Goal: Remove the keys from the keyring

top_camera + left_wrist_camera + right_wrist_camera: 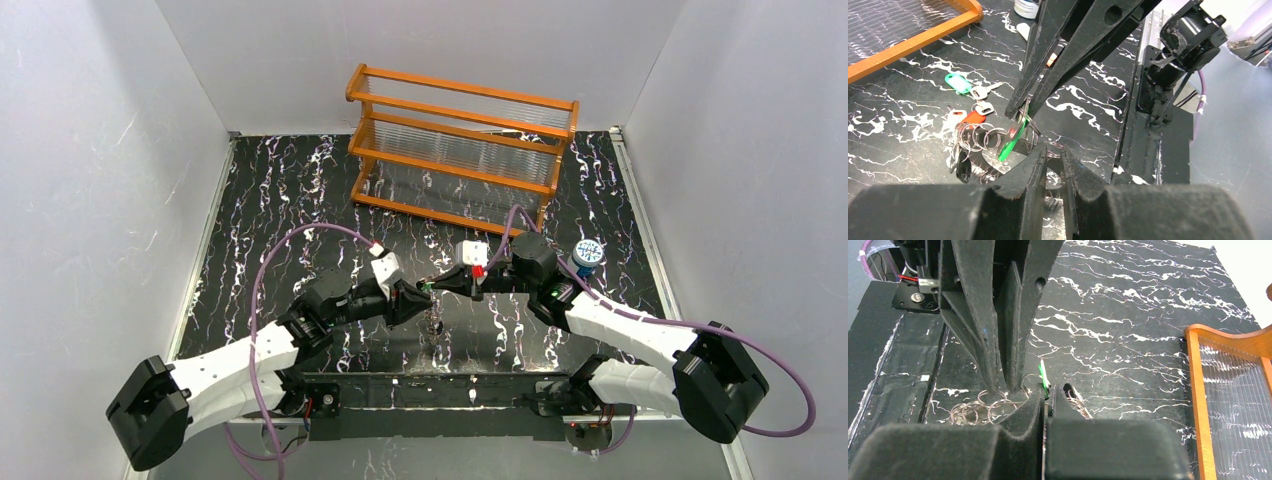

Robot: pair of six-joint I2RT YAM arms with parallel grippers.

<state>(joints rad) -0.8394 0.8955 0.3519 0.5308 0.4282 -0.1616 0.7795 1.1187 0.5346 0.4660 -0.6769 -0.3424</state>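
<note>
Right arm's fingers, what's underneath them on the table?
The right fingers pinch a green tag; below and beside it lie a tangle of wire rings and a red tag. The left fingers cover where the rings join.

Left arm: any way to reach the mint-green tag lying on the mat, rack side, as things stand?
Probably not yet. Nothing blocks the way to the mint-green tag, but the left gripper is closed on the key bundle, which the right gripper also pinches. It would have to let go first.
</note>
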